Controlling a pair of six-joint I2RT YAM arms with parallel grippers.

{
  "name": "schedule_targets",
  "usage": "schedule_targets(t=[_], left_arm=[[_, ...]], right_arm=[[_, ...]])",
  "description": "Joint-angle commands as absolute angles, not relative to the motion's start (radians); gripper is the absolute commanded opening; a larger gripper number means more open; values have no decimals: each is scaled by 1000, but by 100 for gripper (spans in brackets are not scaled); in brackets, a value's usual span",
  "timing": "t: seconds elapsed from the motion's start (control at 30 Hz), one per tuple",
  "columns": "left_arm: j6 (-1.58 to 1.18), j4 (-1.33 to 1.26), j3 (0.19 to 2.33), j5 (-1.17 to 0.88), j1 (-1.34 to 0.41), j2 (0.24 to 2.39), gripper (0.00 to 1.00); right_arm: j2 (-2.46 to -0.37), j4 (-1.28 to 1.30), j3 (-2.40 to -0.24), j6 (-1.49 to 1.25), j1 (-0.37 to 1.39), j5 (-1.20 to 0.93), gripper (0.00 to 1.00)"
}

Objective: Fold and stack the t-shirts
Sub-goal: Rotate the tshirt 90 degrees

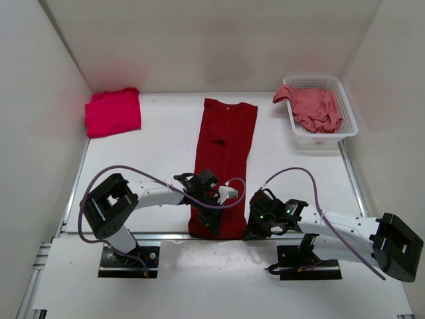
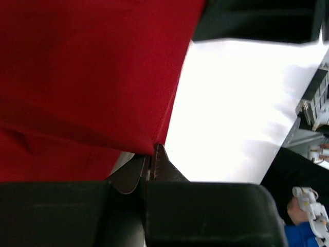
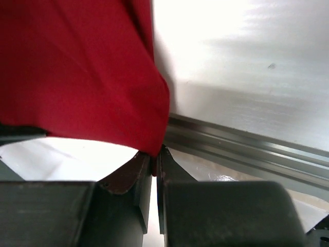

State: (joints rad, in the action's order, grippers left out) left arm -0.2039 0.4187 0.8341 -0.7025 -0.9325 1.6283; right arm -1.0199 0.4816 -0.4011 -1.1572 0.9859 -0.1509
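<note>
Dark crimson t-shirt (image 1: pixel 224 156): folded into a long narrow strip, lying lengthwise at the middle of the white table (image 1: pixel 159 149), collar end far, hem at the near edge. Left gripper (image 2: pixel 152 160) and right gripper (image 3: pixel 156 160): each pinched tight on a near corner of this shirt. Bright pinkish-red t-shirt (image 1: pixel 113 111): folded, far left corner; faded salmon t-shirt (image 1: pixel 317 109): crumpled in the white mesh basket (image 1: pixel 350 127), far right.

No legible text, no labels, brands, numbers or signs readable in any view
</note>
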Motion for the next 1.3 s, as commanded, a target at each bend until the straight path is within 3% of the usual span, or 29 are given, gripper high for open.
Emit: schedule_targets(t=[0.0, 0.03, 0.13, 0.17, 0.23, 0.33, 0.5, 0.57, 0.73, 0.93, 1.07, 1.13, 1.2, 1.27], left_arm=[[-229, 452, 782, -730, -959, 1559, 2], [-233, 449, 770, -720, -947, 1559, 4], [-242, 445, 765, -721, -907, 1574, 39], [-235, 457, 781, -703, -884, 1572, 46], [-215, 484, 802, -692, -862, 1565, 64], [-143, 563, 864, -681, -825, 1531, 71], [-51, 656, 937, -684, -669, 1439, 73], [-40, 653, 954, -635, -574, 1414, 74], [27, 618, 1101, -511, -430, 1509, 76], [14, 572, 1264, -425, -411, 1709, 78], [31, 574, 1388, -307, -393, 1828, 79], [11, 568, 1446, -314, -368, 1876, 80], [8, 563, 1500, -330, -345, 1931, 80], [-12, 566, 1560, -344, -328, 1969, 80]], right_arm=[[-1040, 512, -410, -1117, 977, -164, 0], [-1046, 509, -413, -1106, 974, -166, 0], [-1069, 526, -433, -1077, 976, -167, 1], [-1075, 537, -440, -1068, 973, -170, 3], [-1068, 552, -443, -1048, 991, -182, 21], [-1013, 577, -440, -1011, 997, -202, 42], [-833, 647, -480, -931, 933, -207, 65], [-793, 664, -523, -885, 823, -199, 99], [-1009, 686, -721, -622, 504, -272, 99], [-1437, 765, -1119, -393, 445, -61, 99], [-1633, 758, -1247, -365, 400, 29, 98], [-1678, 724, -1293, -368, 373, -14, 90], [-1712, 646, -1304, -361, 341, -58, 69], [-1777, 626, -1341, -345, 330, -77, 62]])
